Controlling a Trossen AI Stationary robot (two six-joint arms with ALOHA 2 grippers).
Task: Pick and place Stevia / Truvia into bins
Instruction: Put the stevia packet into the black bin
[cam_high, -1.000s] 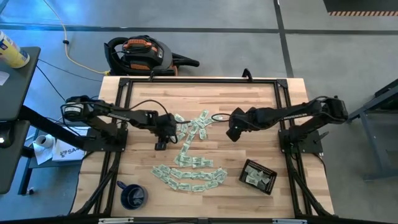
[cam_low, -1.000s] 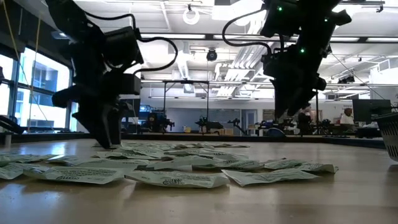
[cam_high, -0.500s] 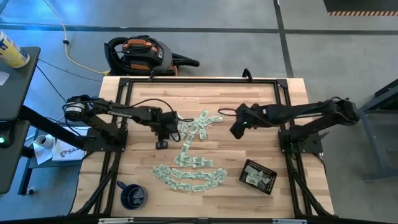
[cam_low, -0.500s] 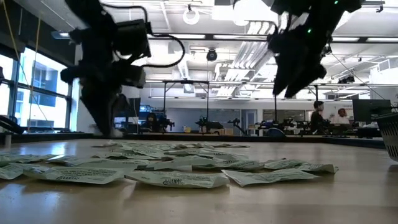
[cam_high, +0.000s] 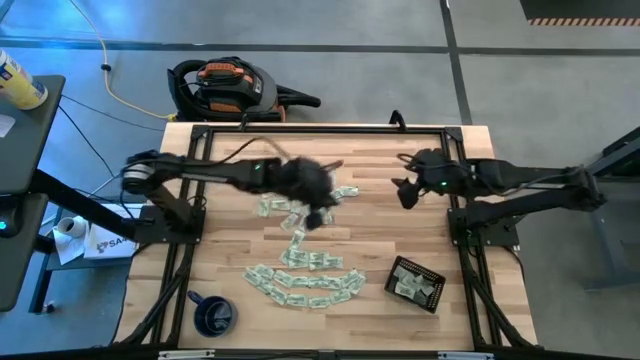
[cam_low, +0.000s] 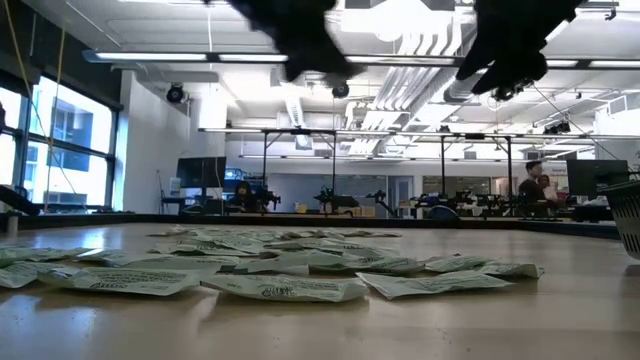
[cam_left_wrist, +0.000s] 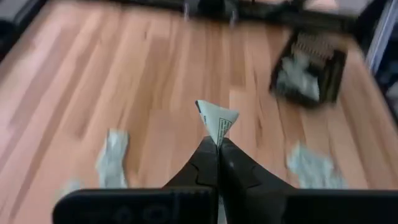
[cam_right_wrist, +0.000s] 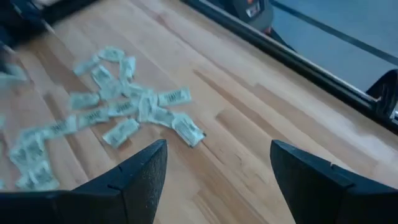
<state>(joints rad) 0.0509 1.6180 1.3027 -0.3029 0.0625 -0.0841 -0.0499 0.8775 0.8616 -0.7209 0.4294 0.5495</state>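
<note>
Many pale green and white Stevia sachets (cam_high: 305, 275) lie flat and scattered across the middle of the wooden table. My left gripper (cam_high: 322, 212) hangs blurred above the far part of the scatter, shut on one sachet (cam_left_wrist: 217, 121). It shows dark at the top of the low view (cam_low: 295, 35). My right gripper (cam_high: 404, 190) is high at the table's right, open with nothing between its fingers (cam_right_wrist: 217, 168). The black tray (cam_high: 415, 283) sits at the near right with a few sachets in it. My left gripper pinches one sachet between its two fingertips (cam_left_wrist: 219, 152), at a narrow end or corner (cam_left_wrist: 217, 140). The rest of the sachet sticks out past the fingertips. The fingers slant downward over the table, and the sachet is lifted clear of it.
A dark blue mug (cam_high: 213, 313) stands at the near left corner. A black frame (cam_high: 320, 130) runs along the table's far edge and sides. Bare wood lies between the scatter and the tray (cam_left_wrist: 308, 68).
My left gripper has risen from the sachets at the left of the scatter and swung toward the table's right, tipping up from pointing down. My right gripper has risen and drawn back toward the right edge, still open.
</note>
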